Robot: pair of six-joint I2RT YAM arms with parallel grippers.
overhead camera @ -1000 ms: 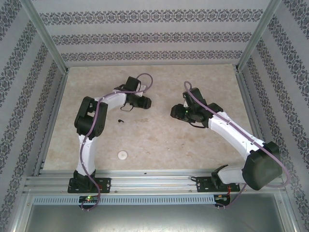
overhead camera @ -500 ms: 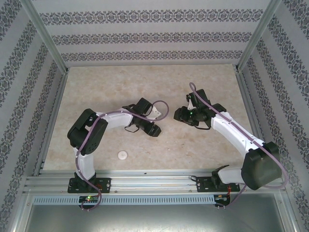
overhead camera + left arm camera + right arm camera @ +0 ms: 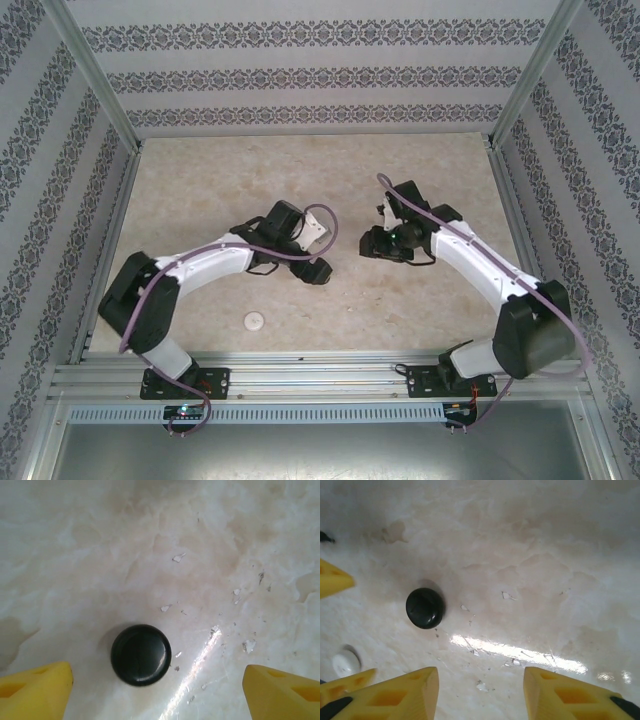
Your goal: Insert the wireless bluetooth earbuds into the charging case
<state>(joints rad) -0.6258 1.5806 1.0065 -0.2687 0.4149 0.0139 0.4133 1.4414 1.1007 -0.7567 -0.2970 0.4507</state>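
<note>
Left end effector (image 3: 157, 695), wide open, has a black puck (image 3: 141, 655) just ahead; right end effector (image 3: 480, 690) is only part open.

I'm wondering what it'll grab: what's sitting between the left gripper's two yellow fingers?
A black round piece sits there on the table, in the left wrist view.

My left fingers (image 3: 35, 687) are cut off by the bottom corners of the left wrist view, leaving just yellow tips. My right fingers (image 3: 570, 695) run off the bottom edge. From above, my left pincer (image 3: 318, 270) and right pincer (image 3: 366, 243) are dark lumps, jaws too small to read. A dark speck (image 3: 325, 537) is clipped at the right wrist view's left edge; a small white piece (image 3: 345, 663) is too blurred to name.
</note>
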